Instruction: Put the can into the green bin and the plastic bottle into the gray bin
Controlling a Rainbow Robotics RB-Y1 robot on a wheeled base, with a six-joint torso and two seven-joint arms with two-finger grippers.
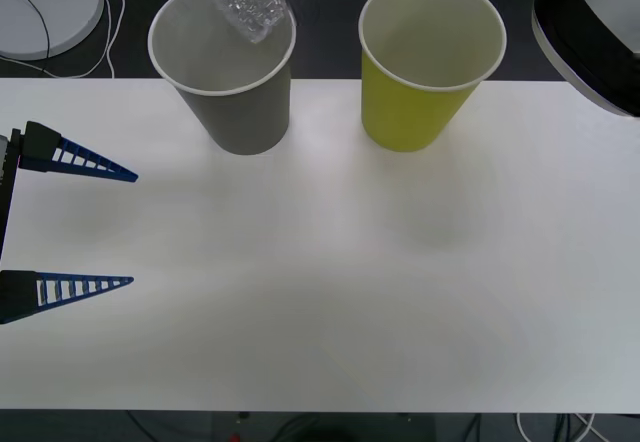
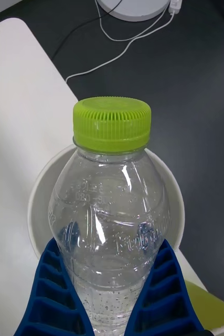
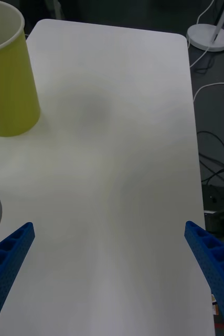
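Here, clear crinkly plastic bottle [image 2: 110,210] with yellow-green cap, clamped between the blue fingers of the right gripper [image 2: 112,294], tilted over the gray bin [image 1: 235,112] at eleven o'clock, green bin [image 1: 420,102] beside it at one o'clock, left gripper [image 1: 125,227] spread wide at nine o'clock above the white table [image 1: 330,292].

Embossed lettering is seen on the clear wall of the plastic bottle [image 2: 112,226] in the right wrist view. Small raised digits, possibly "080" or similar, are set on the shoulder below the cap; they cannot be read with certainty. A larger script word is moulded lower on the body, distorted by the crinkled plastic and not legible.
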